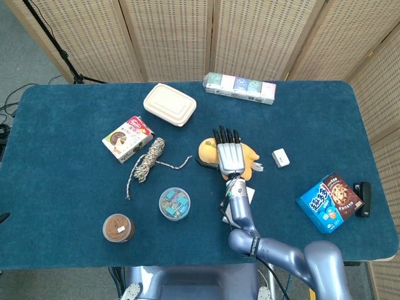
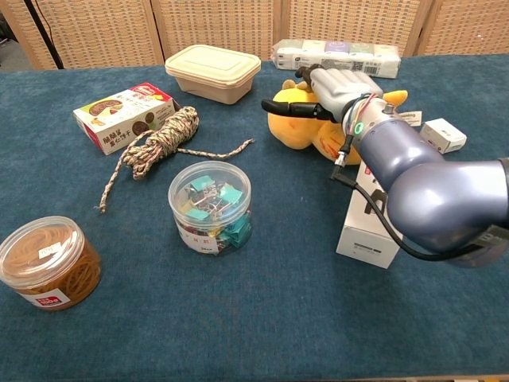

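Right hand (image 1: 230, 156) (image 2: 334, 86) spread flat over yellow plush (image 1: 208, 150) (image 2: 298, 127), fingers apart, grasping nothing; contact with plush not determinable. Plush lying mid-surface (image 1: 75, 200), with white box (image 2: 374, 219) just in front of plush, rope (image 1: 147, 161) left of plush, small white box (image 1: 280, 157) right of plush. Left hand out of view.

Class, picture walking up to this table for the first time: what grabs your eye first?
The right hand lies flat over the yellow plush toy at mid-table, its dark fingers spread above it. Next comes the bright blue cookie box at the table's right edge, then the coiled rope left of the toy.
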Motion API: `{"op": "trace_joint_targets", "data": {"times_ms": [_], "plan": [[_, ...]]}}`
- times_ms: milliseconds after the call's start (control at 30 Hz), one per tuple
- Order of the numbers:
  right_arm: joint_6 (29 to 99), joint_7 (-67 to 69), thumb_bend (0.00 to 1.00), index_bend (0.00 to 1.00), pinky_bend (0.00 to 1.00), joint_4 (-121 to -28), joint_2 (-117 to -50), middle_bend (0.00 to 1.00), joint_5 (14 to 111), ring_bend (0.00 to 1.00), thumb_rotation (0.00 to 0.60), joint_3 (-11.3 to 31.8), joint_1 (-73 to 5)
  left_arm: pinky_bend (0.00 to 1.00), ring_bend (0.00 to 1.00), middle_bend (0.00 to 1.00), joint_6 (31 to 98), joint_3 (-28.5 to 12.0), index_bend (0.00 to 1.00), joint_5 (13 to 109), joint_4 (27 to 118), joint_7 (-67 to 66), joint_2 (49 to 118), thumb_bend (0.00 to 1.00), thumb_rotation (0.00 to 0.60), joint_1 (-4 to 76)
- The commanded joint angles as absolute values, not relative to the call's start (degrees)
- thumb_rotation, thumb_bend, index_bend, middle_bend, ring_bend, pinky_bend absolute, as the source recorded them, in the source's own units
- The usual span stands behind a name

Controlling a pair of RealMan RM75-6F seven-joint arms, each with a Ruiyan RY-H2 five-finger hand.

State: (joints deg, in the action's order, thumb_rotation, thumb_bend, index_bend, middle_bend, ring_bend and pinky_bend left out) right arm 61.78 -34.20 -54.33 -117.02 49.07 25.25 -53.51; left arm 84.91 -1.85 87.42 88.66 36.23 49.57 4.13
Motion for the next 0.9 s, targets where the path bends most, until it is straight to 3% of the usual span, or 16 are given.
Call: {"op": "trace_joint_targets", "data": {"times_ms": [33, 900], "plan": [[62.3, -33.6, 0.0, 0.0, 0.0, -54.8, -116.6, 0.0, 49.5, 0.0, 0.0, 24.8, -52.6, 0.0, 0.0, 0.0, 84.8, -1.8, 0.0, 87.4, 88.9, 36.0, 49.6, 0.0, 0.6, 4.2], [69.3, -28.1, 0.0, 0.0, 0.0, -65.6, -110.3, 0.0, 54.5, 0.0, 0.0, 20.0, -41.7, 0.0, 0.0, 0.0, 85.4, -1.8, 0.0, 87.6, 89.5, 35.2, 49.6, 0.0, 0.6, 3.9]]}}
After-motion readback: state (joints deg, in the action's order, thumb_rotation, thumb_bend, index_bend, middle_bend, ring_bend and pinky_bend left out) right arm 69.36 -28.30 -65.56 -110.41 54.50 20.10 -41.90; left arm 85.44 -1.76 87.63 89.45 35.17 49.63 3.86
